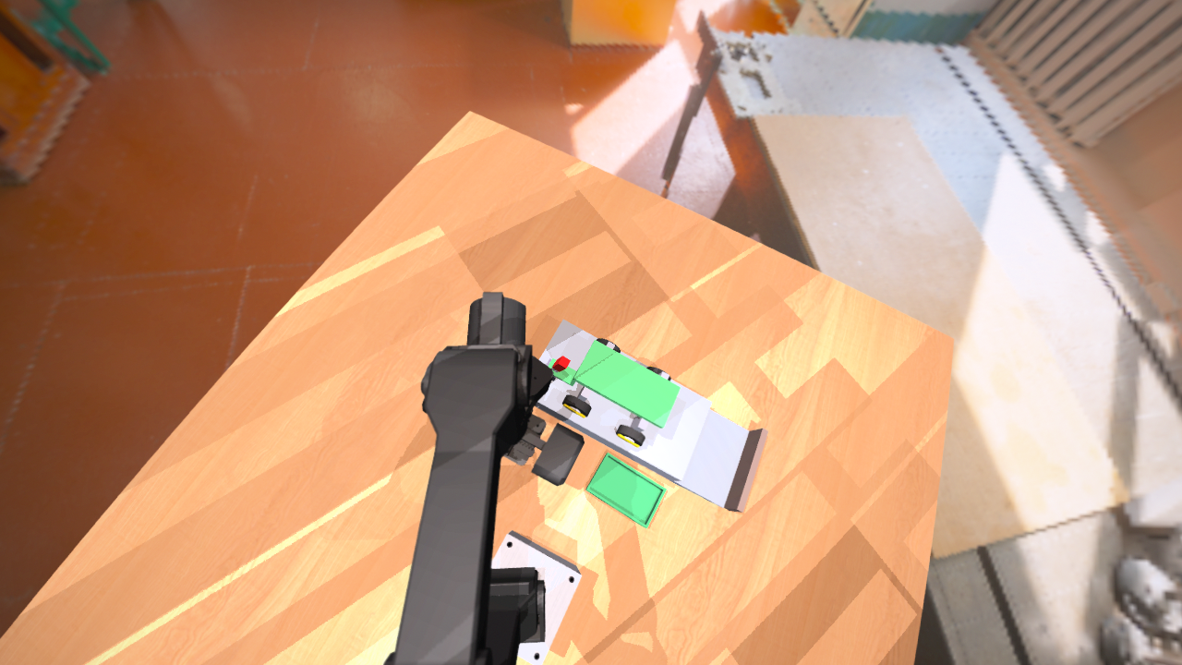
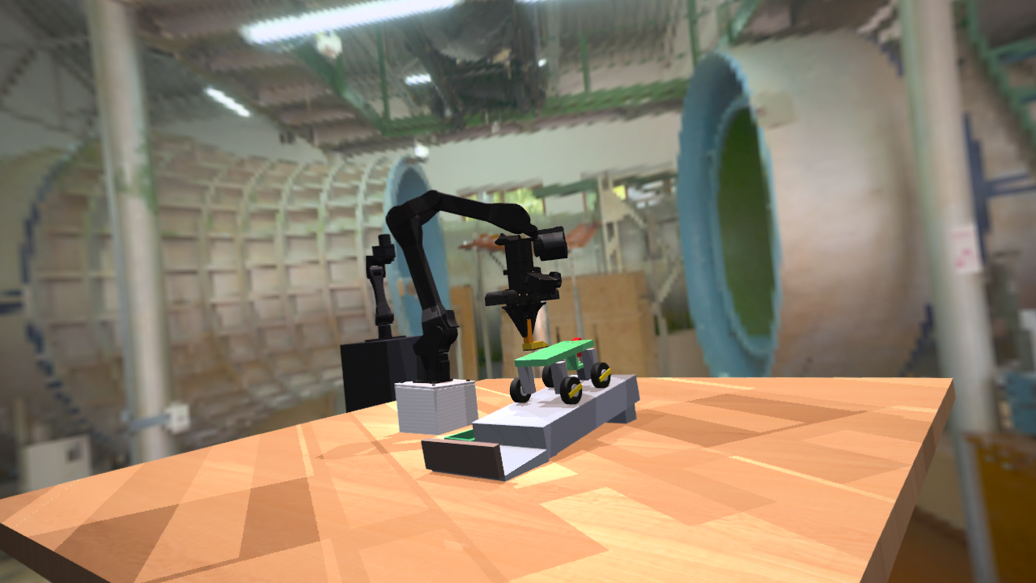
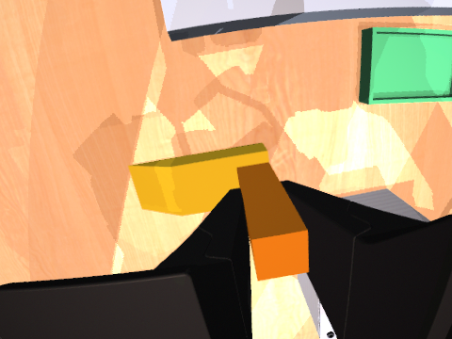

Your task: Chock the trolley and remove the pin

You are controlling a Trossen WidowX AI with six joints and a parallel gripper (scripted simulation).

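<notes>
My gripper (image 2: pixel 528 328) (image 3: pixel 259 195) is shut on the orange handle of the yellow chock (image 2: pixel 533 346) (image 3: pixel 202 184). It holds the chock in the air, on the robot-base side of the ramp (image 1: pixel 696 438) (image 2: pixel 507 414) (image 3: pixel 202 11). The fingers and chock are hidden in the top view, and the chock's black rubber underside does not show. The green-topped trolley (image 1: pixel 628 382) (image 2: pixel 554 352) stands on the ramp. The red-headed stop pin (image 1: pixel 561 363) (image 2: pixel 576 339) is at its uphill end. The green tray (image 1: pixel 626 489) (image 3: pixel 410 66) lies beside the ramp and holds nothing visible.
A dark end board (image 1: pixel 746 469) (image 2: pixel 461 457) stands across the ramp's low end. The arm's pale base block (image 2: pixel 436 407) stands on the wooden table (image 1: pixel 371 396) (image 2: pixel 688 500). The green tray lies between the base and the ramp. The trolley's raised deck stands near the held chock.
</notes>
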